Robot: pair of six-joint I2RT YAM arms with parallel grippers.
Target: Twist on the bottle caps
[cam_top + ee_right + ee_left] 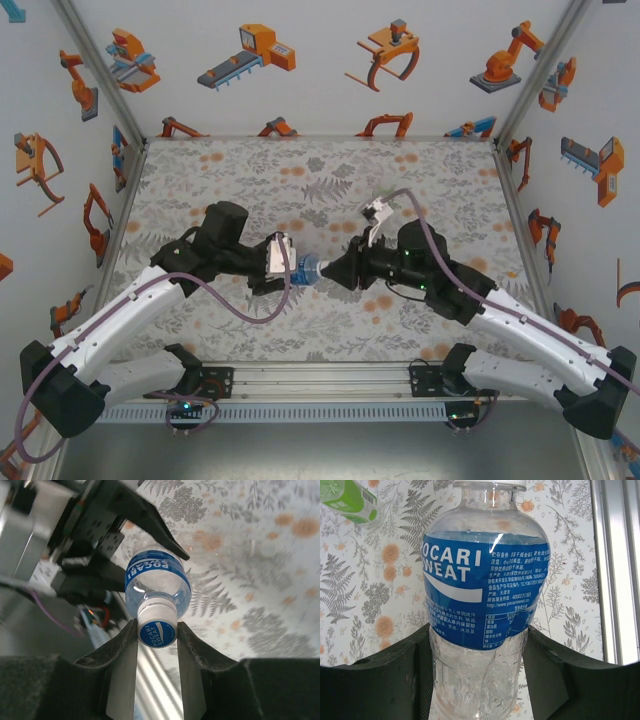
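A clear bottle with a blue label (306, 268) is held tilted, cap end up, above the middle of the table, between my two grippers. My left gripper (477, 647) is shut on the bottle (485, 580) around its clear lower body, below the label. The bottle's whitish bottle cap (157, 628), with a blue printed top, sits on the neck. My right gripper (157, 630) is shut on that cap, one finger on each side. In the top view the left gripper (287, 266) and right gripper (333, 270) face each other. The cap's edge (490, 483) shows at the top of the left wrist view.
A greenish bottle (349, 500) lies on the floral table cover at the upper left of the left wrist view. An aluminium rail (320, 380) runs along the table's near edge. Patterned walls (320, 60) close in the back and both sides.
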